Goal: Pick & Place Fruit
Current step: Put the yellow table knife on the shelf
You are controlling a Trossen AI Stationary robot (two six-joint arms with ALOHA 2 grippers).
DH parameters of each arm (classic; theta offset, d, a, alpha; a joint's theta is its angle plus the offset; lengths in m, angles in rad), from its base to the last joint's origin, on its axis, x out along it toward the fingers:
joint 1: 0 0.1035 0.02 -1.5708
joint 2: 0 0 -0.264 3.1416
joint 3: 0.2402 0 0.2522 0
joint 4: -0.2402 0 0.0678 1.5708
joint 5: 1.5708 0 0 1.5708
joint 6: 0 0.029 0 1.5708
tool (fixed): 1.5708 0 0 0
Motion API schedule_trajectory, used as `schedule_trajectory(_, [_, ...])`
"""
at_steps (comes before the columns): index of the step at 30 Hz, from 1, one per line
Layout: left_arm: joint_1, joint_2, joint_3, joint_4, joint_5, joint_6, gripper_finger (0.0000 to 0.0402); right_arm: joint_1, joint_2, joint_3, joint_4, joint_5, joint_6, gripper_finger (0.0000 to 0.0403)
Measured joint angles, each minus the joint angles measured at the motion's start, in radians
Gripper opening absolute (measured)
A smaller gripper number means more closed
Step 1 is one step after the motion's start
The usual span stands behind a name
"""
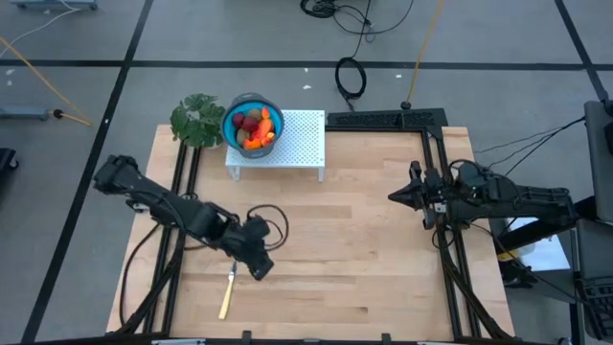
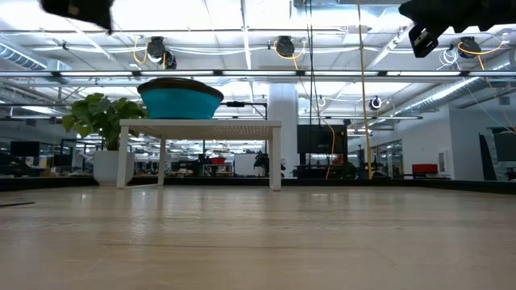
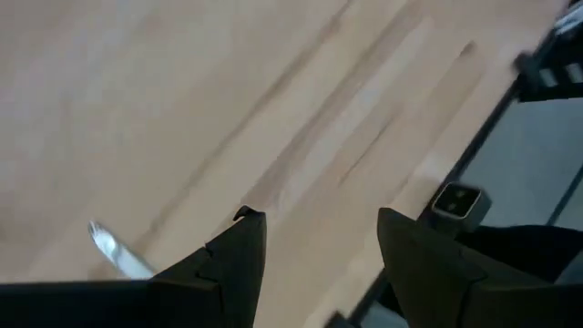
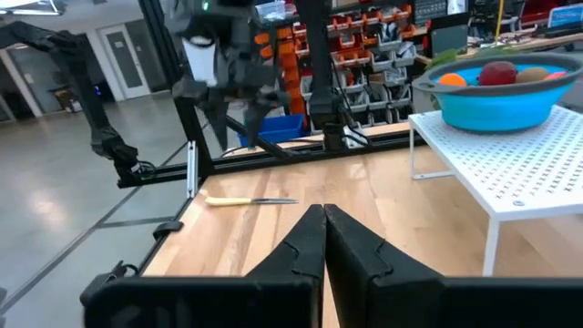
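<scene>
The fruit [image 1: 254, 126] lies in a blue bowl [image 1: 238, 107] on a white perforated stand [image 1: 297, 144] at the table's far side; several orange, dark red and olive pieces [image 4: 496, 73] show over the bowl's rim. My left gripper [image 1: 261, 270] hangs open above the bare wood at the near left and slants downward. Its fingers [image 3: 239, 260] hold nothing. My right gripper [image 1: 395, 195] is shut and empty, held level over the table's right side, pointing left [image 4: 323, 239].
A yellow-handled knife [image 1: 227, 292] lies flat on the wood just left of my left gripper, with its blade tip [image 3: 111, 248] beside the fingers. A green plant [image 1: 197, 119] stands left of the bowl. Black frame rails [image 1: 442, 220] run along both sides of the table.
</scene>
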Motion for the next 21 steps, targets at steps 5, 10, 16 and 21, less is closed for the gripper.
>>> schedule_trajectory(5, [-0.035, 0.078, 0.0, -0.065, 0.085, -0.178, 0.0209, -0.001, -0.034, 0.0, -0.03, 0.0, -0.018, 0.0])
schedule_trajectory(10, [-0.077, 0.148, 0.0, -0.102, 0.143, -0.274, 0.0209, -0.001, -0.046, 0.0, -0.03, -0.003, -0.018, 0.0])
schedule_trajectory(16, [-0.135, 0.206, -0.004, -0.096, 0.158, -0.337, 0.0209, -0.001, -0.045, 0.0, -0.03, -0.004, -0.018, 0.0])
schedule_trajectory(21, [-0.202, 0.212, -0.062, -0.076, 0.159, -0.484, 0.0209, -0.001, -0.045, 0.0, -0.028, -0.004, -0.018, 0.0])
